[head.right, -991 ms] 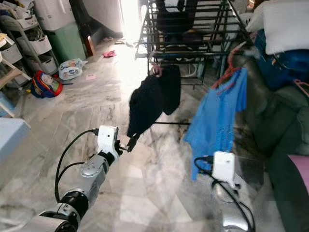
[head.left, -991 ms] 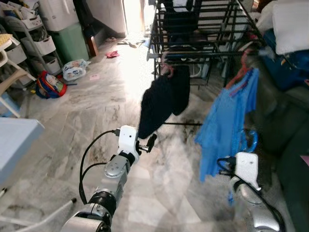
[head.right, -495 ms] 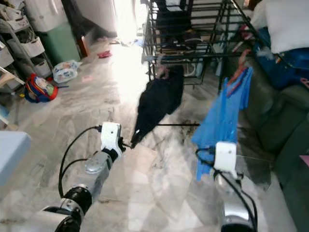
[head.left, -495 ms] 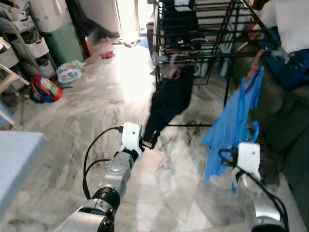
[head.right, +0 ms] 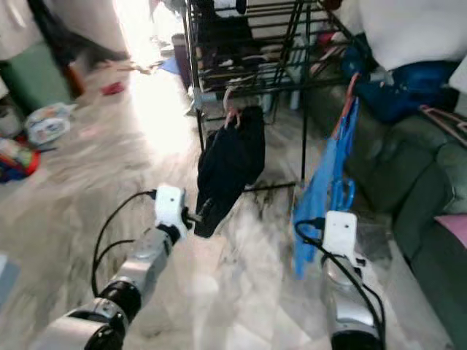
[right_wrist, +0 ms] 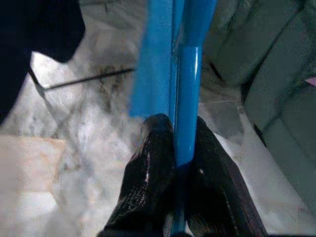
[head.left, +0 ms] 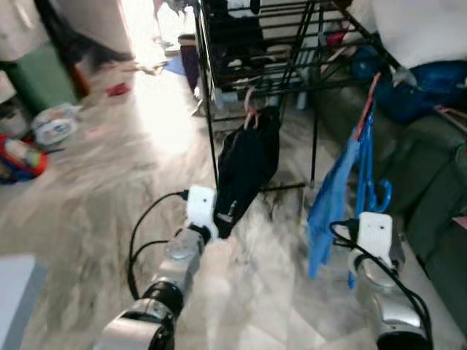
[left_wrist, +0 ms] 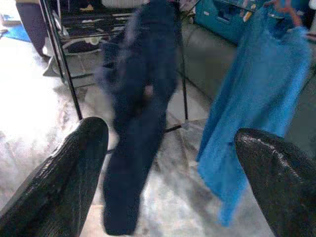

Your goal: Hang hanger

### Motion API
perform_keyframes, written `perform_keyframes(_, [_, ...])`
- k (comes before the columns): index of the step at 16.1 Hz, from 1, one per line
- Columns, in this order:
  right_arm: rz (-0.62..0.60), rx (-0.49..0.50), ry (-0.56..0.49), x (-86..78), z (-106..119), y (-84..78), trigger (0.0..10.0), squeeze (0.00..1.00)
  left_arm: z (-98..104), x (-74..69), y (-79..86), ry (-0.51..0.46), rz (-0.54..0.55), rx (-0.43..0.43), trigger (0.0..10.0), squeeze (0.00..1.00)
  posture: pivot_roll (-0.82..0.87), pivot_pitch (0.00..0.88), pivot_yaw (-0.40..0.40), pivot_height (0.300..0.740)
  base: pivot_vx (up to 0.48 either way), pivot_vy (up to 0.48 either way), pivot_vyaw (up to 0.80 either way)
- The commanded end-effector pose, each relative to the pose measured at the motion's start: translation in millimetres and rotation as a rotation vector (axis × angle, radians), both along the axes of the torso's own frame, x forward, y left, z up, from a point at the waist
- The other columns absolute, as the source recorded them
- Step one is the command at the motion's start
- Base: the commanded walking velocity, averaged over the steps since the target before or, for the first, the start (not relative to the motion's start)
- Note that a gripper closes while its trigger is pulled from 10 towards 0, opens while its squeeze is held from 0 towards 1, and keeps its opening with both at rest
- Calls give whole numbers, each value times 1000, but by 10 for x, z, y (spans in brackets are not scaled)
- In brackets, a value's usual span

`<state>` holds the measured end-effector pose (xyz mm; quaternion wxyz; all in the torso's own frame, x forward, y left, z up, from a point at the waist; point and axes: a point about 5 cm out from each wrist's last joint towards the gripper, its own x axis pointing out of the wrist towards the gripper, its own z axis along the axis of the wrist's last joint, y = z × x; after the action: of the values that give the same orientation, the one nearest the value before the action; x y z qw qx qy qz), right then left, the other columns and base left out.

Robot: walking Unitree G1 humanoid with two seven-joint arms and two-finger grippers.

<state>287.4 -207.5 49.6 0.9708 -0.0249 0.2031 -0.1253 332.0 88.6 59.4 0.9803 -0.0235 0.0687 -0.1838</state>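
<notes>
Blue hanger (right_wrist: 186,98): clamped between the two black fingers of the right gripper (right_wrist: 178,163), seen closest in the right wrist view, with a blue garment (right_wrist: 153,59) draped just beside it.

Left eye view: blue garment (head.left: 337,200) hanging from an orange-red hook (head.left: 373,91) at the edge of the black drying rack (head.left: 292,44); the blue hanger's curved end (head.left: 382,200) shows just above the right wrist's white housing. Dark garment (head.left: 246,171) suspended from a pale hook on the rack's front bar. Left gripper (head.left: 228,216) raised at the dark garment's lower hem (contact cannot be confirmed; the frame is blurred). Marble floor (head.left: 109,182) below; dark green sofa (head.left: 438,219) to the right.

Right eye view: same arrangement, right gripper low beside the blue garment's hem.

Left wrist view: left gripper's fingers (left_wrist: 64,182) spread wide apart, holding nothing; dark garment (left_wrist: 138,113) and blue garment (left_wrist: 247,128) hang ahead, between the fingertips.
</notes>
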Motion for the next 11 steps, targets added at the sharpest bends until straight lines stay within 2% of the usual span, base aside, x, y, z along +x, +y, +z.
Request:
perform_keyframes(1, [23, 2, 3, 2, 0, 57, 10000, 0, -36, -13, 35, 18, 14, 4, 10000, 0, -150, 87, 52, 740, 412, 0, -800])
perform_keyframes(2, [28, 4, 6, -2, -11, 68, 10000, 0, -47, -20, 42, 22, 17, 4, 10000, 0, -149, 86, 52, 740, 412, 0, -563])
perform_keyframes(8, [49, 13, 24, -13, -61, 103, 10000, 0, -72, -37, 56, 29, 25, 4, 10000, 0, -142, 82, 50, 740, 416, 0, 0])
perform_keyframes(9, [88, 11, 26, -8, -65, 123, 10000, 0, -63, -32, 61, 25, 35, -2, 10000, 0, -141, 84, 50, 740, 337, 0, 0])
perform_keyframes(10, [105, 7, 26, -7, -65, 132, 10000, 0, -60, -30, 68, 24, 41, -2, 10000, 0, -141, 85, 50, 740, 0, 0, 0])
perform_keyframes(11, [125, -10, 23, -7, -57, 142, 10000, 0, -43, -22, 91, 10, 54, -7, 10000, 0, -140, 88, 49, 740, 0, 0, 800])
